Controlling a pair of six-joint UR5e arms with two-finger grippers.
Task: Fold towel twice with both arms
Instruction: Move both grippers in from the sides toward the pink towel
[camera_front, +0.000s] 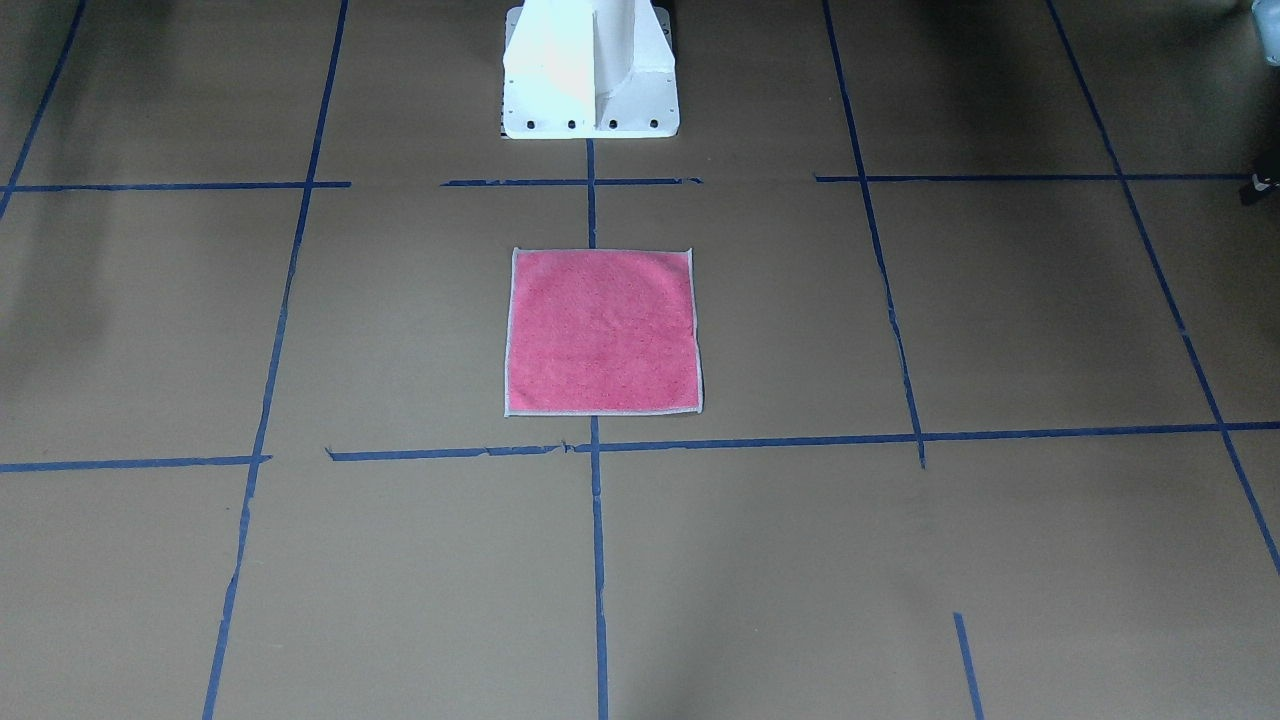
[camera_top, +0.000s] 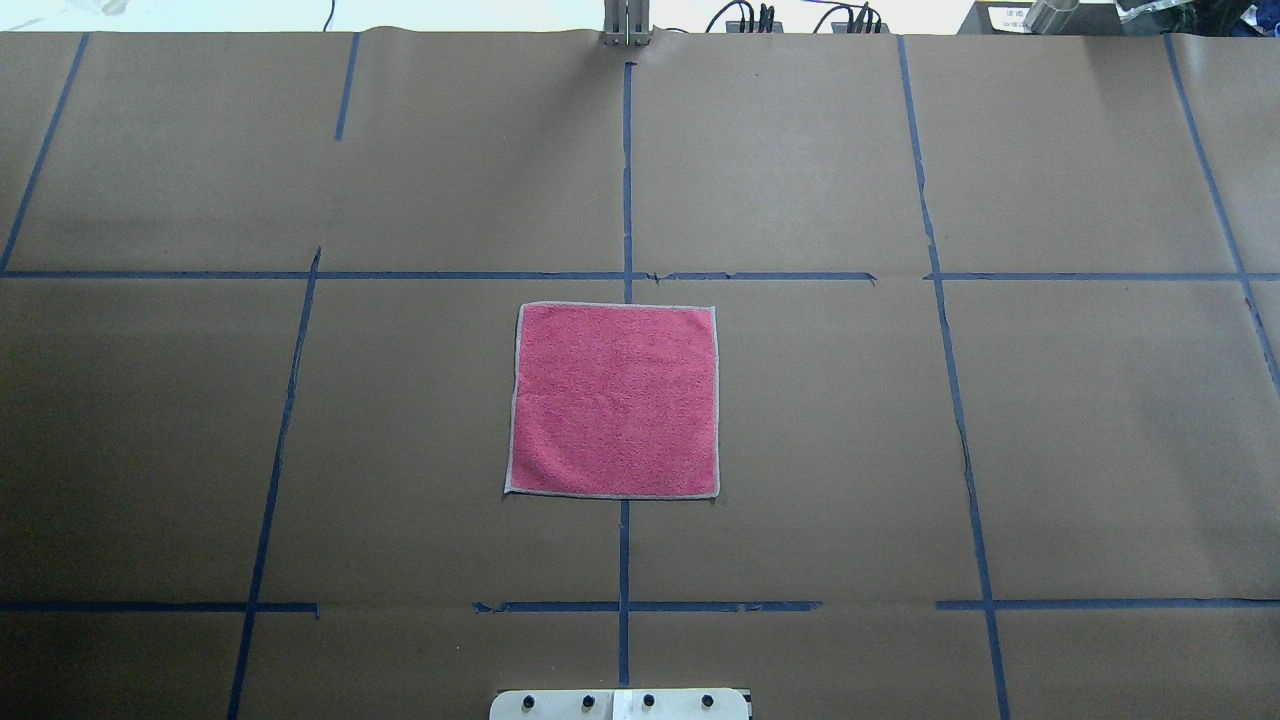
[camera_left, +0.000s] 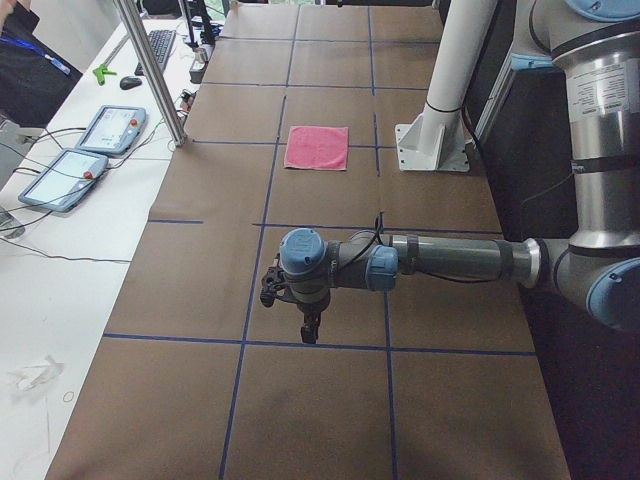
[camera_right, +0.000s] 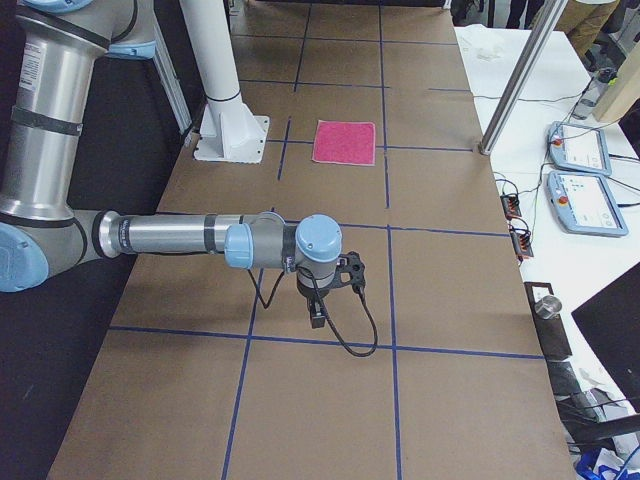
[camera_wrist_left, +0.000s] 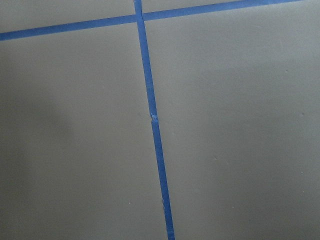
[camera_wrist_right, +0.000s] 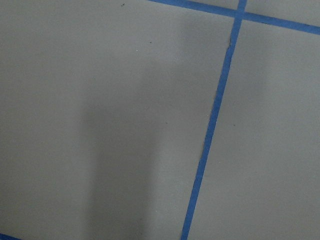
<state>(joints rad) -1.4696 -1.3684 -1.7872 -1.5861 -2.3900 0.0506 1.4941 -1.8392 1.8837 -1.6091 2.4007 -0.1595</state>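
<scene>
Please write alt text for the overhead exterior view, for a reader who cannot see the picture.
A square pink-red towel lies flat and unfolded at the middle of a brown table marked with a grid of blue tape lines. The white robot base shows at the bottom edge.

Covered in brown paper (camera_top: 1100, 450), gridded with blue tape lines (camera_top: 625, 180). Flanked at nine o'clock, in the exterior left view, by a white bench (camera_left: 70, 300) bearing a grey pendant (camera_left: 113, 128) just beside a second pendant (camera_left: 62, 178); at eleven o'clock, by a metal post (camera_left: 150, 70) and black keyboard (camera_left: 162, 48)
</scene>
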